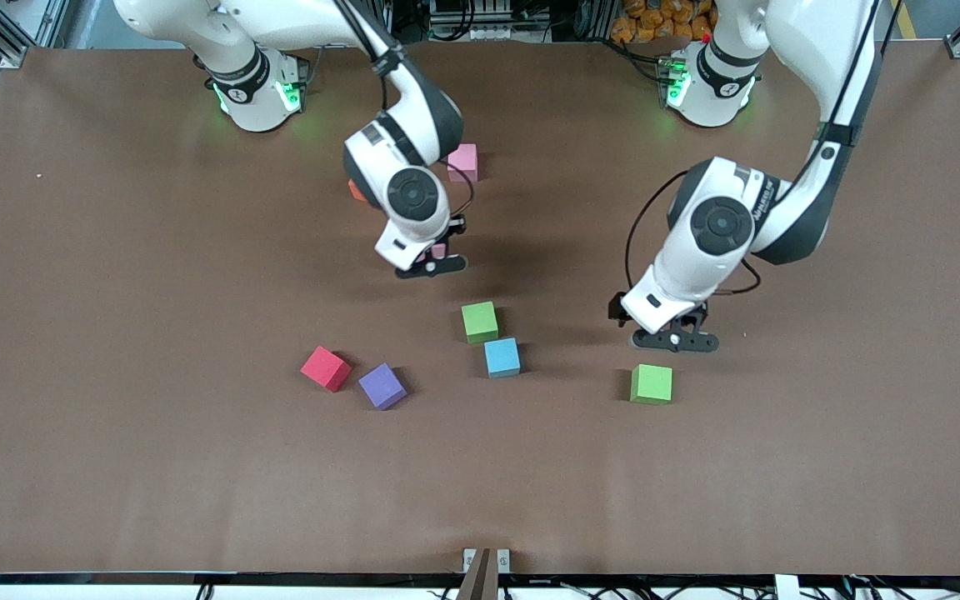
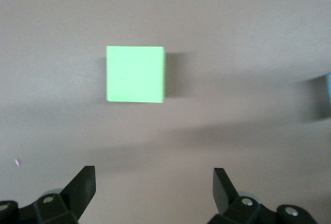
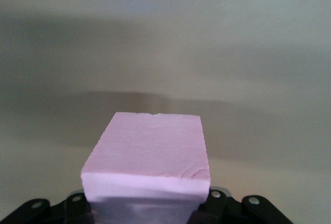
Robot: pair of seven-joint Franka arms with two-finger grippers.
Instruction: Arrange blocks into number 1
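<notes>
Here, pink block (image 3: 147, 157) clamped in right gripper (image 1: 434, 260) above bare brown table (image 1: 113, 333), lone green block (image 1: 652, 384) on table just nearer the camera than left gripper (image 1: 673, 339), fingers spread wide, holding nothing.

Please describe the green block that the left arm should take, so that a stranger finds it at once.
Start at the left end effector, open and well above the table. The green block lies just nearer the front camera than it, alone toward the left arm's end. The other green block sits against a blue block; this one touches nothing.
</notes>
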